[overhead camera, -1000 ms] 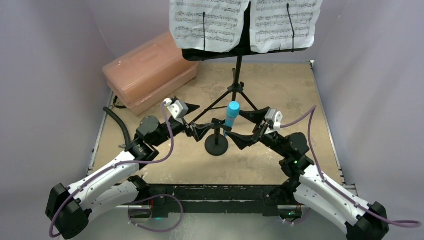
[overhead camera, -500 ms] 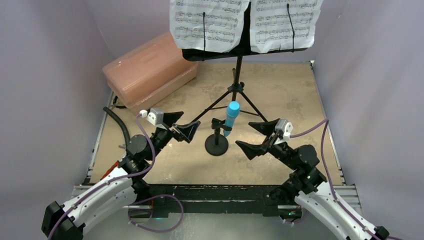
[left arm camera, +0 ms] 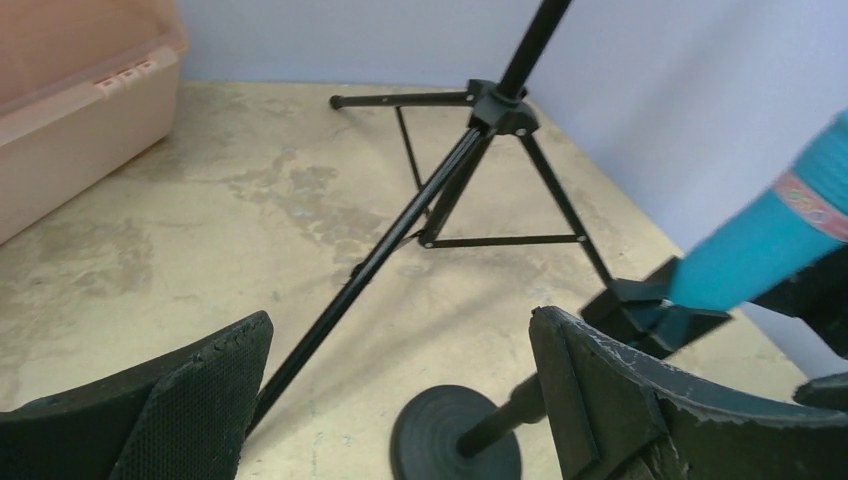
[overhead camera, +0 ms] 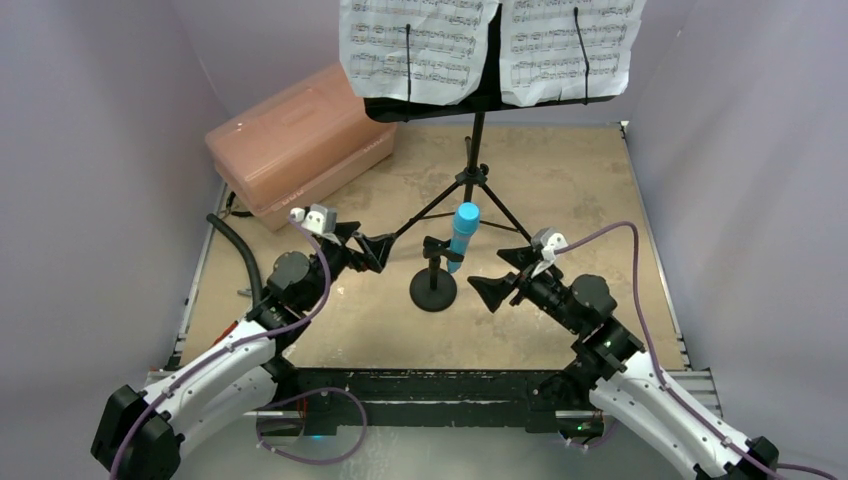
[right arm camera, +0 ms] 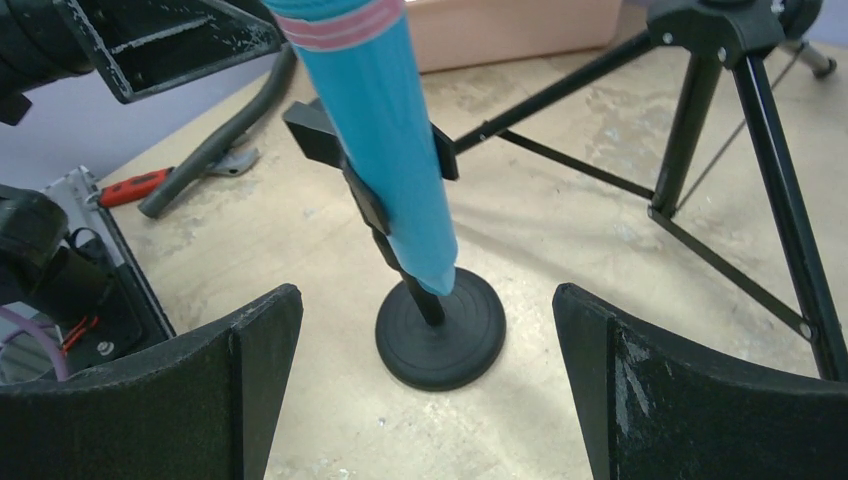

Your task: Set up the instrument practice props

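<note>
On the near half of the counter (overhead camera: 570,190), the left fingers (overhead camera: 376,250) stood spread wide with nothing between them, just left of the small black mic stand (overhead camera: 433,290) and apart from it. In the left wrist view, a front leg of the music stand's tripod ran down close beside one finger; I could not tell whether they touched. The right fingers (overhead camera: 492,290) were likewise spread and empty, just right of the mic stand. In the right wrist view they framed its round base without contact.

Between the two pairs of fingers, the mic stand stood upright on its round base. Its clip held the cyan-blue microphone (overhead camera: 464,232), which was tilted slightly with its head uppermost and a pink band near that end. The base sat just in front of the black tripod music stand (overhead camera: 478,150), between its two front legs.

Farther back, the music stand's pole rose to the desk. Two white sheet-music pages rested there side by side, the left page (overhead camera: 415,45) and the right page (overhead camera: 570,45), each crossed by a thin black retaining arm.

The pink translucent plastic box (overhead camera: 300,140) lay closed at the counter's far left. A black hose (overhead camera: 235,245) curved along the left edge, with a small red-handled tool (right arm camera: 135,187) lying beside its lower end.
</note>
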Motion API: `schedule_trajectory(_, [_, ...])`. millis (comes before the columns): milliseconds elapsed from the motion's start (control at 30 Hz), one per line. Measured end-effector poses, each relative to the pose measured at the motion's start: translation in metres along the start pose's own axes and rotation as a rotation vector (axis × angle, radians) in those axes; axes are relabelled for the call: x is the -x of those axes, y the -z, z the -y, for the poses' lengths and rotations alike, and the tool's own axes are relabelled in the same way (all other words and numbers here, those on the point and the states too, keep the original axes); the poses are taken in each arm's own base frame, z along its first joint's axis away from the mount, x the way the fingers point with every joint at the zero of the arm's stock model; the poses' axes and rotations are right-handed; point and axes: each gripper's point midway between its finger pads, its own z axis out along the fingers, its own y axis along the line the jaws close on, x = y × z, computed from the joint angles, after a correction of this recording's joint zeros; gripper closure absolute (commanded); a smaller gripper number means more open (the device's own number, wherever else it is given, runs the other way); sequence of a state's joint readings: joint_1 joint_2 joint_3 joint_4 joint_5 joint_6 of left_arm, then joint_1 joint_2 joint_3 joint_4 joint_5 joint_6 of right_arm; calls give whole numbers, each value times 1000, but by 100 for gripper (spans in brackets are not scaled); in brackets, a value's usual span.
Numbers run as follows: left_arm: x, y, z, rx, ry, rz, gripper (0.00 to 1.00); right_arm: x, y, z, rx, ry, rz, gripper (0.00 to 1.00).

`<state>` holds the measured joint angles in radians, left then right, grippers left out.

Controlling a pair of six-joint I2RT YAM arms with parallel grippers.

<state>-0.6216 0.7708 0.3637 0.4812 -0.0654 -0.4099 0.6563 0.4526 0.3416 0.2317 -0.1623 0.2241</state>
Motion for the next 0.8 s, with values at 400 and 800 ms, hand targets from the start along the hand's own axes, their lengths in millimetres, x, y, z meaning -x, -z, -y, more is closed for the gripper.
schedule_trajectory(400, [3,-11,-78,140,35,-67,1,-2,-3,61,-227,-91,-49,2])
schedule_trajectory(800, [40,19,-151,348,36,26,0,3,22,176,-585,-169,17,2])
